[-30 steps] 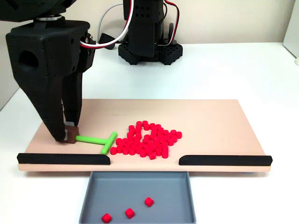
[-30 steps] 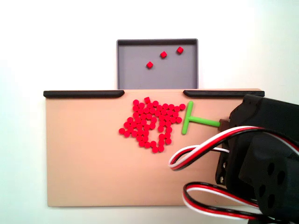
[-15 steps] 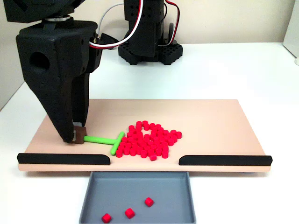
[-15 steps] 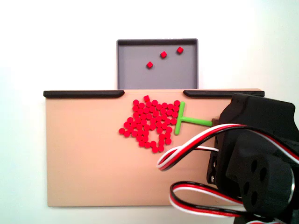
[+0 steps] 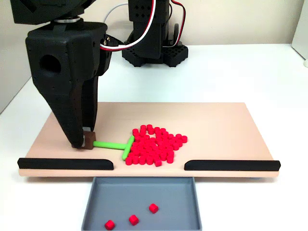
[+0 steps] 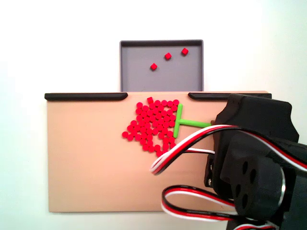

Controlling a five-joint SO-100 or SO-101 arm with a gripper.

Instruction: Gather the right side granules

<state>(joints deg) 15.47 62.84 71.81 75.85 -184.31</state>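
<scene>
In a fixed view from the front, my gripper (image 5: 84,142) points down at the board's left part and is shut on the stem end of the green T-shaped tool (image 5: 111,144). The tool lies flat, and its crossbar presses against the left edge of the granules (image 5: 155,144), a dense patch of tiny red pellets on the tan board (image 5: 221,125). In a fixed view from above, the tool (image 6: 184,122) touches the right edge of the granules (image 6: 151,124). There the arm body (image 6: 254,158) hides the fingers.
Two black rails (image 5: 65,163) (image 5: 231,165) line the board's near edge with a gap between them. Below the gap sits a grey tray (image 5: 140,192) holding three red pellets (image 5: 134,219). The arm's base (image 5: 153,50) stands behind the board.
The gripper has slid the green tool toward the pile. The crossbar has reached the granules and packed their near edge tighter. The tray pellets have not moved.
</scene>
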